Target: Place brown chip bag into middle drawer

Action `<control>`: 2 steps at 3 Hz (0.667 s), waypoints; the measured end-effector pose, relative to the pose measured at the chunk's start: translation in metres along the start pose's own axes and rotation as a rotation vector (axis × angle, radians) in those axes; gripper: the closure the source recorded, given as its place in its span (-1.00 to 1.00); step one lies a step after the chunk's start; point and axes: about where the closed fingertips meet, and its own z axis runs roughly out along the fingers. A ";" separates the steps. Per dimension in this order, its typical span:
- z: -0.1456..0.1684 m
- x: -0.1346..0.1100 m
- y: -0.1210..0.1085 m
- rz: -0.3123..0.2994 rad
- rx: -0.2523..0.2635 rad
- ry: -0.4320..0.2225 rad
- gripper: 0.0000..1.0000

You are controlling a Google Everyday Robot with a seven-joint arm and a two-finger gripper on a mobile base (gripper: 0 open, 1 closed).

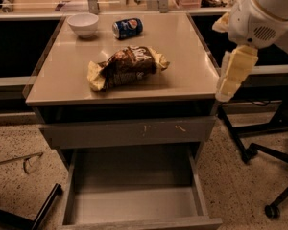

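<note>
The brown chip bag (pixel 127 66) lies crumpled on the tan tabletop (pixel 182 80), near its middle. The middle drawer (pixel 134 202) is pulled out below the table, with a bare grey floor. A grey drawer front with yellowish scratches (pixel 129 131) sits shut above it. My gripper (pixel 234 73) hangs pale yellow from the white arm (pixel 264 13) just off the table's right edge, to the right of the bag and apart from it. It holds nothing that I can see.
A white bowl (pixel 84 23) stands and a blue soda can (pixel 127 28) lies on its side at the back of the tabletop. Black chair legs (pixel 259 152) spread on the floor at right. A thin wire object (pixel 31 162) and a dark bar (pixel 43 210) lie at left.
</note>
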 end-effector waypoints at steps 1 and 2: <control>0.026 -0.028 -0.039 -0.047 -0.012 -0.075 -1.00; 0.026 -0.028 -0.039 -0.047 -0.012 -0.075 -1.00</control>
